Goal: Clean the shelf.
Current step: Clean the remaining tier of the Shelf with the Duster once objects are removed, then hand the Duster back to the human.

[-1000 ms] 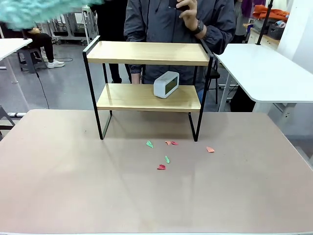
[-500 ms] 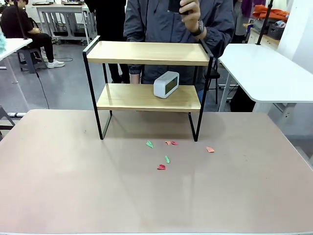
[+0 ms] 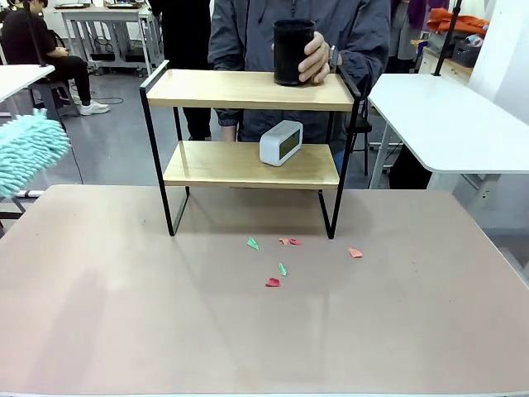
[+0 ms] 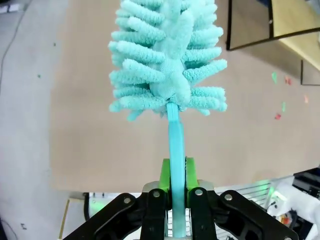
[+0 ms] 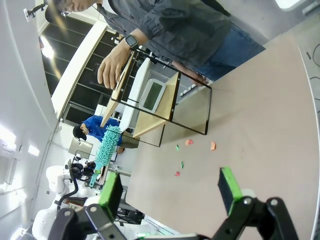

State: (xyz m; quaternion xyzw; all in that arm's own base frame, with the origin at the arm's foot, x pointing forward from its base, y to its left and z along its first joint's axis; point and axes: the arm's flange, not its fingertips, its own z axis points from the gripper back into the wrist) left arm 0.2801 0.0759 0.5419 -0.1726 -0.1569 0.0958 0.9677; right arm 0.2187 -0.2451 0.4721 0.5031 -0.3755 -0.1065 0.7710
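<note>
1. Paper scraps litter the table just before the shelf, which stands at the far edge; a hand holds a black cup on its top board, a white clock below.
2. Left gripper is clamped on a teal duster.
3. Right gripper is spread wide, holding nothing.

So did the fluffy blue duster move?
Yes. The duster came down from the top left corner and now sits lower at the left edge, beside the shelf.
</note>
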